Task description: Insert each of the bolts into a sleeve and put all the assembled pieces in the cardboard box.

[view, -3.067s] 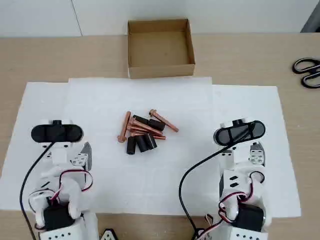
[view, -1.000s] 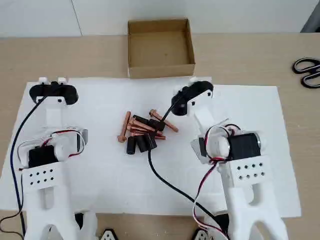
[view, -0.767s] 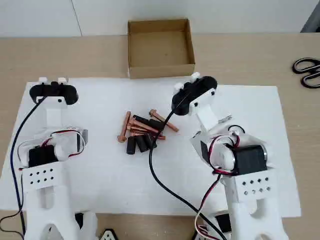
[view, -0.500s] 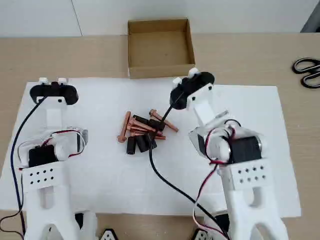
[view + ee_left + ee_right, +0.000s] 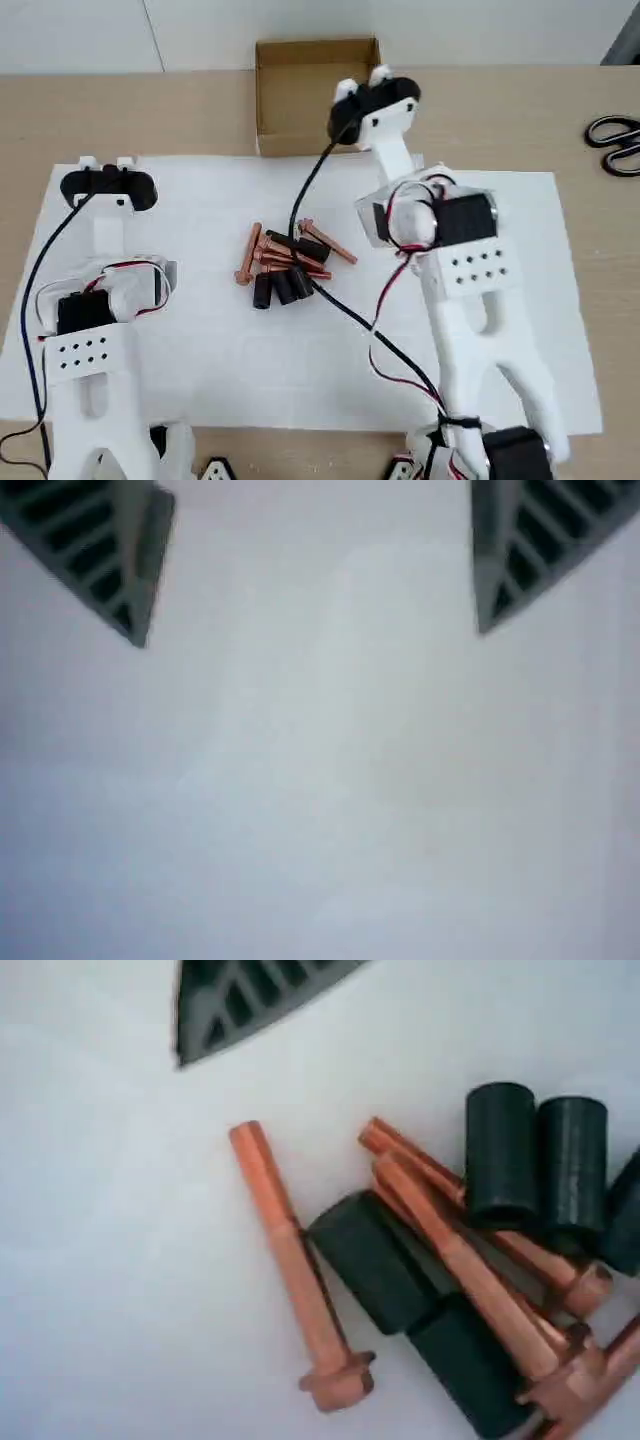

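Several copper bolts point(image 5: 262, 257) and black sleeves point(image 5: 281, 287) lie in a loose pile at the middle of the white sheet. One bolt point(image 5: 328, 242) lies apart on the pile's right side. The right wrist view sees that bolt point(image 5: 290, 1260) close up, beside sleeves point(image 5: 500, 1155) and crossed bolts point(image 5: 470, 1280). One fingertip point(image 5: 215, 1020) of my right gripper hangs over the paper, open, holding nothing. The right arm's wrist point(image 5: 372, 105) stands above the front right corner of the cardboard box point(image 5: 322, 142). My left gripper point(image 5: 308, 635) is open wide over bare paper at the sheet's left point(image 5: 105, 188).
The cardboard box sits at the table's far middle, just beyond the white sheet point(image 5: 210, 350). Black scissors point(image 5: 615, 142) lie at the far right edge of the table. The right arm's black cable point(image 5: 345, 310) trails across the sheet beside the pile.
The right arm has stretched forward, and its wrist went from beside the pile to over the box's front right corner. The left arm has kept still over the last second.
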{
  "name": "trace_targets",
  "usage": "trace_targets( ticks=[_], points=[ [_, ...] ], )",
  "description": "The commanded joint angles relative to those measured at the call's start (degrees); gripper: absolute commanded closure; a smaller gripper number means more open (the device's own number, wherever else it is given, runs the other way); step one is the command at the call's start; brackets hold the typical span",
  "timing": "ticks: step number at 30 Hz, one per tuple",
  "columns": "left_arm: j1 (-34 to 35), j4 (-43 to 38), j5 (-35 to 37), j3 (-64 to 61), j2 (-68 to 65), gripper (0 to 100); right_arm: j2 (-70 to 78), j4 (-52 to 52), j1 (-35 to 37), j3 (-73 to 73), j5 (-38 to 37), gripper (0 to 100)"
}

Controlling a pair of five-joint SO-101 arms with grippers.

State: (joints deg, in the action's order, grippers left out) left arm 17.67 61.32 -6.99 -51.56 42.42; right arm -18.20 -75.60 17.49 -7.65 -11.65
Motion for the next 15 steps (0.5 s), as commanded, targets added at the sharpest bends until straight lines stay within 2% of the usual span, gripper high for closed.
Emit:
trace_targets(
  ticks=[1, 15],
  points=[
    [0.18, 0.09, -0.35, 1.71, 0.0, 80, 3.65, 0.57, 2.95, 2.99, 0.62, 82.2],
    [0.09, 1.05, -0.35, 0.13, 0.0, 80, 9.01, 4.18, 6.73, 2.73, 0.62, 82.2]
  ],
)
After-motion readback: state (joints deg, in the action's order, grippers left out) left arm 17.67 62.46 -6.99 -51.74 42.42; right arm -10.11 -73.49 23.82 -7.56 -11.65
